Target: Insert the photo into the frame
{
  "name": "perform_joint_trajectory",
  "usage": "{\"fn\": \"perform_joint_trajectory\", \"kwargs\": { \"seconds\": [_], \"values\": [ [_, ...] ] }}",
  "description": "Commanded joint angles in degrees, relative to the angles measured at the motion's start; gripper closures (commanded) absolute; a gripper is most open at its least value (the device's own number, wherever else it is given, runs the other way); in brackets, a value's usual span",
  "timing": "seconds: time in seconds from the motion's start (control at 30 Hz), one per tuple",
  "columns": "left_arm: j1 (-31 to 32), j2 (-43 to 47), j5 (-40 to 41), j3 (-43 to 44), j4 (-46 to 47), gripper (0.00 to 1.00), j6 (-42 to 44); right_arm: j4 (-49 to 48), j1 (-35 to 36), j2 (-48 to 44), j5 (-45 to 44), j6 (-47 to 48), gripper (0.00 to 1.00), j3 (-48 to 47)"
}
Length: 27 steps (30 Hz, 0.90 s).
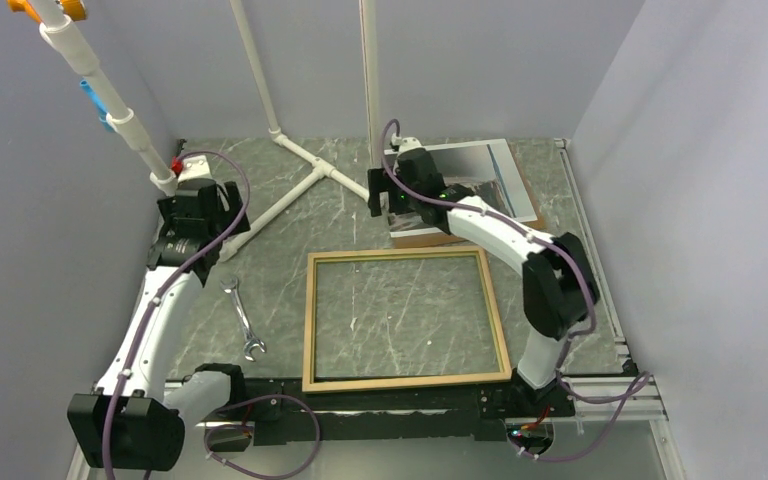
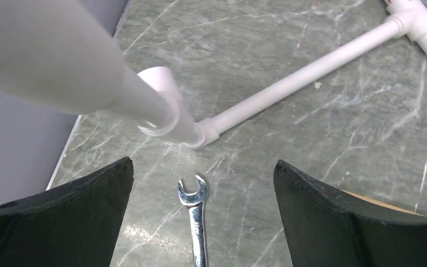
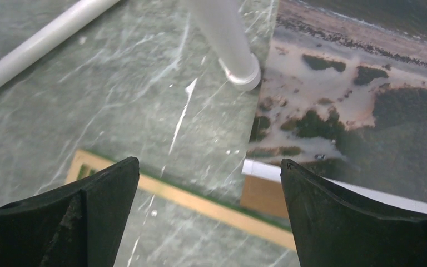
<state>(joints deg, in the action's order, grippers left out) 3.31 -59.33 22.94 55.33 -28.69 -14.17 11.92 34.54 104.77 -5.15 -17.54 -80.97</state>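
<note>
The frame (image 1: 406, 319), light tan wood side up with a clear pane, lies flat at the table's front middle; its far border shows in the right wrist view (image 3: 211, 208). The photo (image 1: 480, 180), grey sky over a brown-and-white landscape, lies face up at the back right on a brown backing board (image 1: 430, 238). It fills the right of the right wrist view (image 3: 356, 105). My right gripper (image 1: 385, 205) hovers open and empty over the photo's near-left corner (image 3: 208, 172). My left gripper (image 1: 200, 215) is open and empty at the back left (image 2: 203, 172).
A chrome wrench (image 1: 243, 320) lies left of the frame, its head below the left gripper (image 2: 193, 194). White PVC pipes (image 1: 305, 185) run across the table's back, with uprights (image 1: 370, 70) beside the photo (image 3: 231, 44). Grey walls close in on three sides.
</note>
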Motion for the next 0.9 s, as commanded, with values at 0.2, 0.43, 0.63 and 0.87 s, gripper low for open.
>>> {"fn": "perform_joint_trajectory", "kwargs": {
  "seconds": [0.2, 0.43, 0.63, 0.87],
  "values": [
    [1.5, -3.6, -5.0, 5.9, -0.2, 0.01, 8.5, -3.4, -8.8, -8.6, 14.0, -11.6, 0.00, 6.0],
    [1.4, -14.9, 4.1, 17.9, -4.8, 0.22, 7.2, -3.0, -11.5, -6.8, 10.0, -19.6, 0.00, 3.4],
    [-0.4, -20.7, 5.8, 22.2, -4.0, 0.52, 6.9, 1.5, -11.5, 0.9, 6.9, -22.1, 0.00, -5.6],
    [-5.7, -22.7, 2.9, 22.3, -3.7, 0.78, 2.8, 2.6, -11.3, 7.6, 4.3, -28.6, 0.00, -10.6]
  ]
}}
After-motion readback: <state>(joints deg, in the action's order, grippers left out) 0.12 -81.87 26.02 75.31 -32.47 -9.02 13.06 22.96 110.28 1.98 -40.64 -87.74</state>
